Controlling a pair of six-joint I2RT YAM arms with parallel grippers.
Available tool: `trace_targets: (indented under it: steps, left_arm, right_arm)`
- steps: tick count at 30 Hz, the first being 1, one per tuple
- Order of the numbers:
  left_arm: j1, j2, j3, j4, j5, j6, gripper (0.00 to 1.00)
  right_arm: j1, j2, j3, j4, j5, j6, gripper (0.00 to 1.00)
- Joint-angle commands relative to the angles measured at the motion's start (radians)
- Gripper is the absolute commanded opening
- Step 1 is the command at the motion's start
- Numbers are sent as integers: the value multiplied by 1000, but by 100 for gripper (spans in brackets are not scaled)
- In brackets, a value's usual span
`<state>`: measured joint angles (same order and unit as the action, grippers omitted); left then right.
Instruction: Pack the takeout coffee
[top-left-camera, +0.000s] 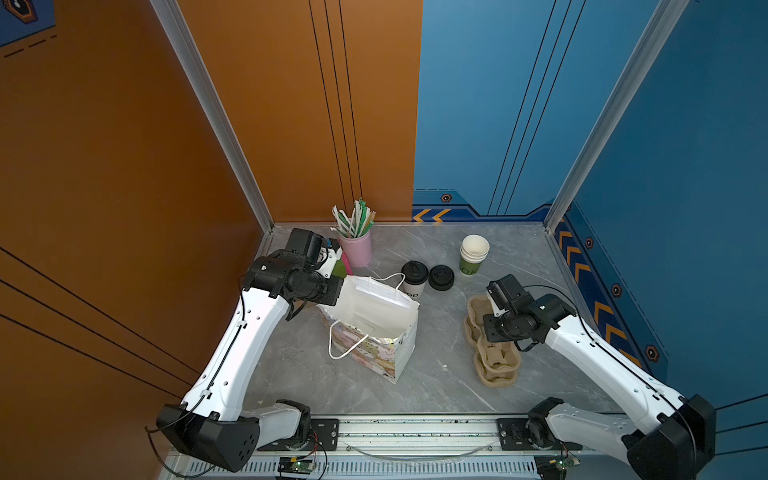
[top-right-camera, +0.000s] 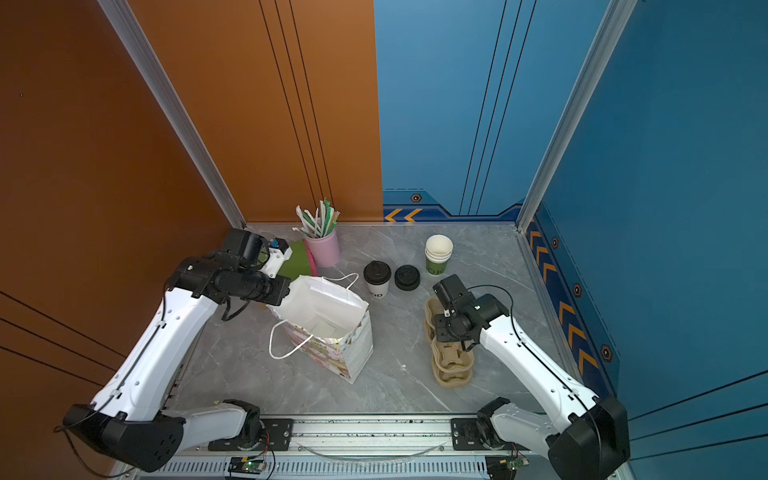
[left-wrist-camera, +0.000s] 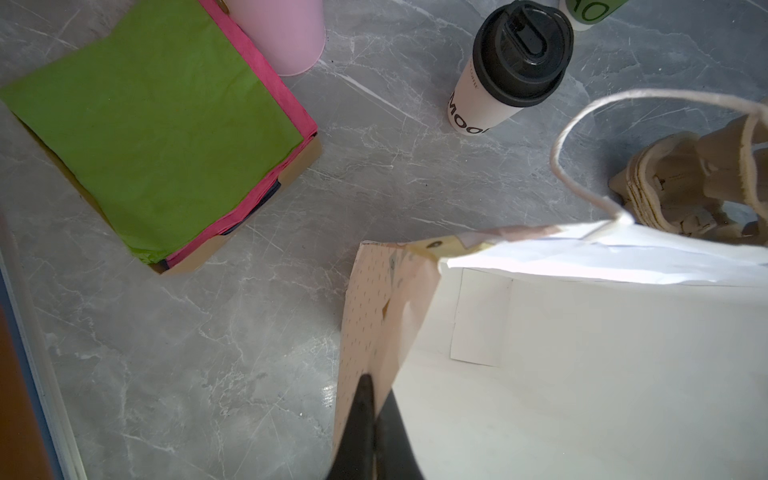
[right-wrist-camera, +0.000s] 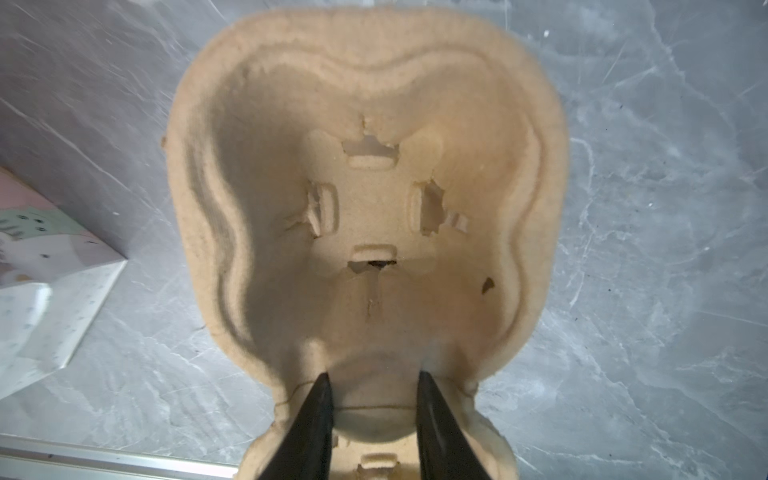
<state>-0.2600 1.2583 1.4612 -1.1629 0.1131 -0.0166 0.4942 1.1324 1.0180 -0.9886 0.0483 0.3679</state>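
**Coffee waits outside the bag**

The takeout coffee (top-left-camera: 414, 277) stands upright on the desk (top-left-camera: 436, 390), lid on, just behind the paper bag (top-left-camera: 405, 349). The left hand (left-wrist-camera: 376, 390) is pinched shut on the bag's rim. To the bag's right, the right hand (right-wrist-camera: 373, 376) straddles the middle ridge of the cup carrier (right-wrist-camera: 374, 208), fingers parted. Gripping or not, I cannot tell.

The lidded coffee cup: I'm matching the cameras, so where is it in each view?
Top view: coffee cup behind the paper bag, left of the loose lid.
Top view: cup behind the bag again.
Left wrist: upright beyond the bag's rim.
Right wrist: not in it.
Shared landmark: the bag, in all four.
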Motion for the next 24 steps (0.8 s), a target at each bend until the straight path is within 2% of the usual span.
trace_targets:
  steps: [1,7,13,19,24]
  left_arm:
    - [9,-18,2,3,22,-5,0]
    - [9,-21,8,10,40,-11,0]
    - [11,-20,8,26,67,-21,0]
    - [13,-23,8,38,92,-32,0]
    - [22,-25,7,48,107,-44,0]
  right_arm:
    - [3,-44,107,-22,-47,-46,32]
    - [88,-2,355,1,-115,-115,32]
    - [285,113,571,159,-149,-166,29]
    - [426,256,668,383,-176,-182,29]
    - [491,347,721,436,-156,-181,28]
